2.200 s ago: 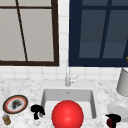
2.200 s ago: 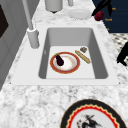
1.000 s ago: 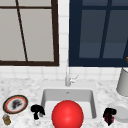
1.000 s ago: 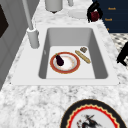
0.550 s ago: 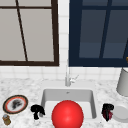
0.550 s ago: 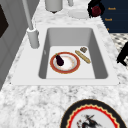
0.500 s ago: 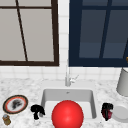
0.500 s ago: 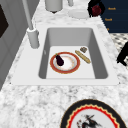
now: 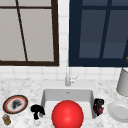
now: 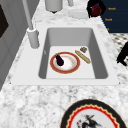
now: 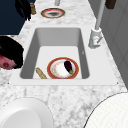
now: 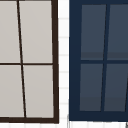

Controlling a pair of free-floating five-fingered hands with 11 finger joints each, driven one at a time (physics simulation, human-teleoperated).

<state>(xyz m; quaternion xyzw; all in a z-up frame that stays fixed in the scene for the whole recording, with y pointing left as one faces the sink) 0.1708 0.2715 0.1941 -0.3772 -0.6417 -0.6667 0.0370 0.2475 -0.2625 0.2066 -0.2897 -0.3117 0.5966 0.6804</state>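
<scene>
My right hand [image 9: 98, 107] hovers over the sink's right rim, shut on a small dark red round thing [image 10: 96, 10]. The right side view shows the same hand [image 11: 11, 51] close up, with the reddish thing [image 11: 5, 64] under its fingers. My left hand [image 9: 37, 110] hangs by the sink's left rim, fingers relaxed and holding nothing, and it also appears in the left side view [image 10: 123, 53]. In the sink [image 10: 97, 62] lies a red-rimmed plate [image 10: 65, 63] with an aubergine [image 10: 59, 60] on it. Beside it are a tan stick [image 10: 83, 57] and a small brown lump [image 10: 83, 49].
A large red sphere [image 9: 67, 115] stands before the sink in the front view. A patterned plate [image 9: 15, 104] and a small jar [image 9: 6, 119] are on the left counter. A white plate [image 9: 119, 111] and a grey canister [image 9: 123, 82] are on the right. The faucet [image 9: 67, 78] rises behind the basin.
The right hand with the dark red thing has shifted slightly near the sink's right rim. The left hand has stayed where it was.
</scene>
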